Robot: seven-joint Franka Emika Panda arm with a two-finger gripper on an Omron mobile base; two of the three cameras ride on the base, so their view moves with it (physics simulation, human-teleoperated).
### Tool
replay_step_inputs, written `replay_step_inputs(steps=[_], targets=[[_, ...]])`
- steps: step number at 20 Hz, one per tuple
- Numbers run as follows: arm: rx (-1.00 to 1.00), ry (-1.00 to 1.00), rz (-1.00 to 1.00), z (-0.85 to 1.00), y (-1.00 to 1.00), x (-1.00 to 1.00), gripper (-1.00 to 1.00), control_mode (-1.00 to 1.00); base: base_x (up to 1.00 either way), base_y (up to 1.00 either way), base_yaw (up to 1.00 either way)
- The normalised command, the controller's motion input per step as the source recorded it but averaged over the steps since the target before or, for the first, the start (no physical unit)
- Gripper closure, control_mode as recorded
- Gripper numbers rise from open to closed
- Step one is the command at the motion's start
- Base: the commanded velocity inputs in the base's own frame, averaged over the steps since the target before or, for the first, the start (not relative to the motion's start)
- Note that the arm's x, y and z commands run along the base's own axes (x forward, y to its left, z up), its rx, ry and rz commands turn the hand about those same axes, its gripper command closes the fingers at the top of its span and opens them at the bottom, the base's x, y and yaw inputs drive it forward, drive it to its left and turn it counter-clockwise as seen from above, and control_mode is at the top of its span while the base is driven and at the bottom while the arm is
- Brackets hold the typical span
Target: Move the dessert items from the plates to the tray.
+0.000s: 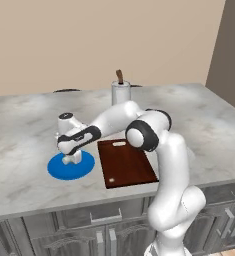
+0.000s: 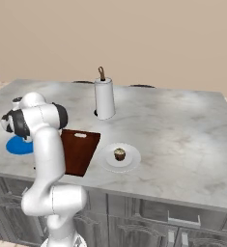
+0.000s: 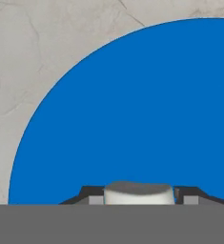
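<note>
While the gripper (image 1: 72, 159) is pressing down on the blue plate (image 1: 56, 170), the hand view is showing its jaws sitting against both sides of one white marshmallow (image 3: 138, 192). One wooden tray (image 1: 130, 165) is lying just right of it. Further right, the right base view is showing one cupcake (image 2: 119, 154) sitting on one white plate (image 2: 132, 158).

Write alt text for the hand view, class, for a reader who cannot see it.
The tool sits low over a bright blue plate, with a small white marshmallow between its two dark fingertips at the bottom edge. Pale grey marbled counter shows past the plate's curved rim, upper left.
</note>
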Motion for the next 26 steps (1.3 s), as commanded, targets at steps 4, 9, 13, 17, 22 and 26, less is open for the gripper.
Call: replay_step_inputs(steps=[4, 9, 13, 17, 22, 26], targets=[[0.04, -0.05, -0.21, -0.05, 0.0, -0.13, 1.0, -1.0, 0.0, 0.0, 0.0], [-0.03, -0.07, -0.07, 0.32, -0.04, 0.0, 1.0, -1.0, 0.0, 0.0, 0.0], [-0.03, 0.0, 0.01, 0.55, -0.43, 0.0, 1.0, -1.0, 0.0, 0.0, 0.0], [0.0, 0.08, 0.09, 0.57, -0.69, 0.0, 1.0, -1.0, 0.0, 0.0, 0.0], [0.0, 0.1, 0.21, 0.18, -0.93, -0.15, 1.0, -1.0, 0.0, 0.0, 0.0], [0.0, -0.02, 0.21, 0.0, -0.89, -0.41, 1.0, -1.0, 0.0, 0.0, 0.0]])
